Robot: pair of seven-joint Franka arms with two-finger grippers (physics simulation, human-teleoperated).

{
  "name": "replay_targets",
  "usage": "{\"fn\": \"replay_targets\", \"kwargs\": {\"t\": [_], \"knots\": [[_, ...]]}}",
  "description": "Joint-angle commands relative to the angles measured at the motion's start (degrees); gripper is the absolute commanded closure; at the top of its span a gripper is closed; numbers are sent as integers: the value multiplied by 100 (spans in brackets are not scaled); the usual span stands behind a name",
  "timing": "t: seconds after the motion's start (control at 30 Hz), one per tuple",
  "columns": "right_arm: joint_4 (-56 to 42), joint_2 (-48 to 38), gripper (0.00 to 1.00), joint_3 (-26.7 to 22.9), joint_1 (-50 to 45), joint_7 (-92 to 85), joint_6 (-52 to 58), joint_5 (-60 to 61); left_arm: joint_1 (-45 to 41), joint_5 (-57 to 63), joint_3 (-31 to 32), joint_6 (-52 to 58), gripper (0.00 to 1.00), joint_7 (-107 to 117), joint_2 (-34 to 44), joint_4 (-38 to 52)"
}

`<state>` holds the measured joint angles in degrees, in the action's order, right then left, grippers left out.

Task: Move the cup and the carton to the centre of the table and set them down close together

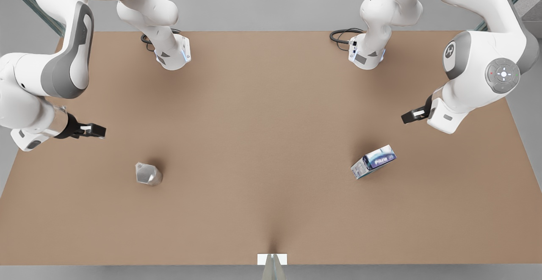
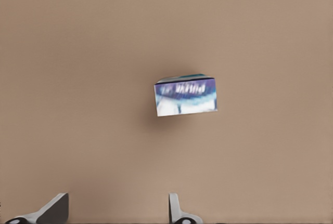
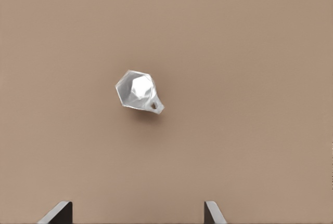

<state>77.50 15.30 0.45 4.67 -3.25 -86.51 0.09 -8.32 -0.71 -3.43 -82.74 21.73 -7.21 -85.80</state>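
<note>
The silvery faceted cup [image 1: 148,174] [image 3: 138,91] stands on the tan table [image 1: 262,144] toward the front view's left. My right gripper [image 1: 98,131] [image 3: 136,212] hovers above and behind it, open and holding nothing. The blue and white carton [image 1: 373,161] [image 2: 186,95] lies on the table toward the front view's right. Over it and slightly behind, my left gripper [image 1: 409,116] [image 2: 117,211] hangs open with nothing between its fingers. Cup and carton are far apart, each well off the table's middle.
Both arm bases [image 1: 173,53] [image 1: 366,55] stand at the table's back edge with black cables beside them. A small white tab [image 1: 272,259] with a thin post sits at the middle of the front edge.
</note>
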Motion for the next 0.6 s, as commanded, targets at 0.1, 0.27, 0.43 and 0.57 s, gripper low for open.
{"fn": "replay_targets", "kwargs": {"t": [0.1,0.27,0.43,0.57], "knots": [[2,8,0,34,-1,-26,12,0,-3,-17,0,4,0,16,9,-7],[1056,35,0,184,-45,-395,-831,-44,-3,-26,0,-84,0,77,18,-288],[1829,166,0,421,-54,-2213,-2949,9,-3,-34,0,-111,0,86,36,-446],[2041,166,0,491,-54,-3189,-3310,1063,-3,-52,0,-119,0,86,36,-561]]}}
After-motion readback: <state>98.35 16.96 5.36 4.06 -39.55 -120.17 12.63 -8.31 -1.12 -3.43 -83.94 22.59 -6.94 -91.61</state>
